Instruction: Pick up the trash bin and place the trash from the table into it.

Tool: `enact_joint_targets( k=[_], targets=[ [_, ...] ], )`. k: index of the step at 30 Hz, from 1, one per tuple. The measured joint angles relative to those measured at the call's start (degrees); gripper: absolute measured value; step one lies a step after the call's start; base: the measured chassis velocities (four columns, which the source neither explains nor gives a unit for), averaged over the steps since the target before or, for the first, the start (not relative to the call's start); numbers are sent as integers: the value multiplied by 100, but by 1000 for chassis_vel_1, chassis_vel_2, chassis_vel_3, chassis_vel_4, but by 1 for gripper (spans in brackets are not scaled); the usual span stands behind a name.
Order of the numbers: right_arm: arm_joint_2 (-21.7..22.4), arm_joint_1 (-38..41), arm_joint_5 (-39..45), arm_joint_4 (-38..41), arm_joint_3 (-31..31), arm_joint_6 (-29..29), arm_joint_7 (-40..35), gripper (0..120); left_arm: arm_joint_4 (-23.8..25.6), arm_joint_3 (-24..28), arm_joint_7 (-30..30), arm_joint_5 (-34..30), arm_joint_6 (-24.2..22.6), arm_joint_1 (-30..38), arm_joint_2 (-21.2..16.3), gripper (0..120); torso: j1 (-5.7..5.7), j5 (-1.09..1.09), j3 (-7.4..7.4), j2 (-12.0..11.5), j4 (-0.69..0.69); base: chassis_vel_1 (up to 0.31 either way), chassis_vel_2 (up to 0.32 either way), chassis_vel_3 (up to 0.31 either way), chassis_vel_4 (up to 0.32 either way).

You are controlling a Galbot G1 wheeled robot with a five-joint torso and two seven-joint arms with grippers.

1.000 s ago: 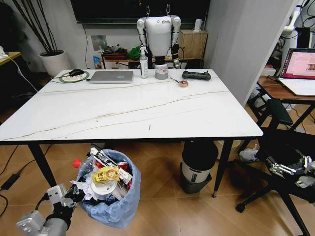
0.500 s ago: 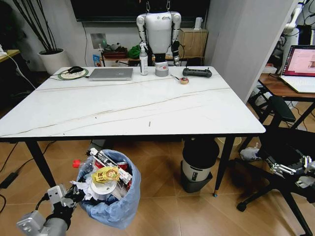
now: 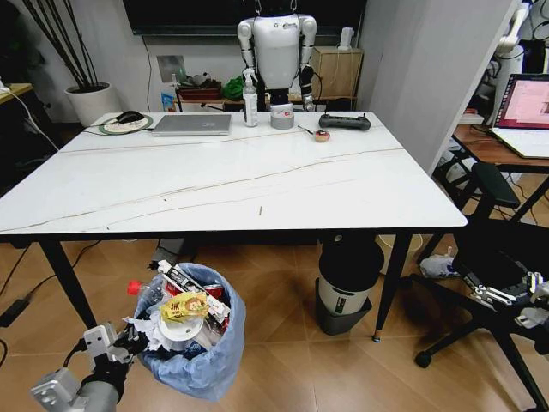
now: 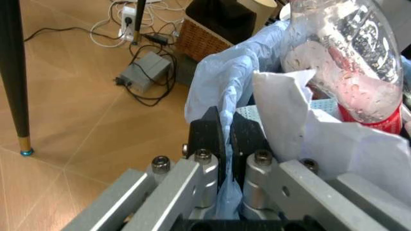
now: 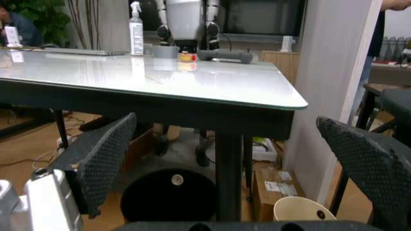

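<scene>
White marble table (image 3: pixel 232 184) spans my head view, with a laptop (image 3: pixel 192 124) and spray bottle (image 3: pixel 250 101) along its far edge. Above the wooden floor in front of it hangs the bin (image 3: pixel 190 333), heaped with trash (image 3: pixel 183 306); my left gripper (image 3: pixel 120 345) is at its rim. From my left wrist, the jaws are clamped on the blue bag (image 4: pixel 224 91), beside a clear bottle (image 4: pixel 350 53). From my right wrist, my right gripper (image 5: pixel 231 163) hangs with jaws wide apart, level with the table edge.
</scene>
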State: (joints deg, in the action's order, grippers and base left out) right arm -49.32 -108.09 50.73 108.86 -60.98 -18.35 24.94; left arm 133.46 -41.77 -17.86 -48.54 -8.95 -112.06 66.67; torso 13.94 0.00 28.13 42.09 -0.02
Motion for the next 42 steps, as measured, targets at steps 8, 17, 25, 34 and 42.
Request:
enact_joint_targets(
  k=[8,17,25,34,42],
  targets=[
    [0,0,0,0,0,0,0,100,-4,12,0,-10,-3,5,7,0,-78,0,-102,-182,0,0,0,0,0],
    [0,0,0,0,0,0,0,100,-13,20,2,-13,-4,1,13,0,-174,0,-251,-426,0,0,0,0,0],
    [0,0,0,0,0,0,0,100,-32,25,3,-36,-5,13,16,0,-253,0,-358,-612,0,0,0,0,0],
    [0,0,0,0,0,0,0,100,-32,43,3,-43,-6,12,22,0,-340,0,-488,-829,0,0,0,0,0],
    [0,0,0,0,0,0,0,100,-41,62,3,-38,-6,13,26,0,-414,0,-613,-1028,0,0,0,0,0]
  ],
)
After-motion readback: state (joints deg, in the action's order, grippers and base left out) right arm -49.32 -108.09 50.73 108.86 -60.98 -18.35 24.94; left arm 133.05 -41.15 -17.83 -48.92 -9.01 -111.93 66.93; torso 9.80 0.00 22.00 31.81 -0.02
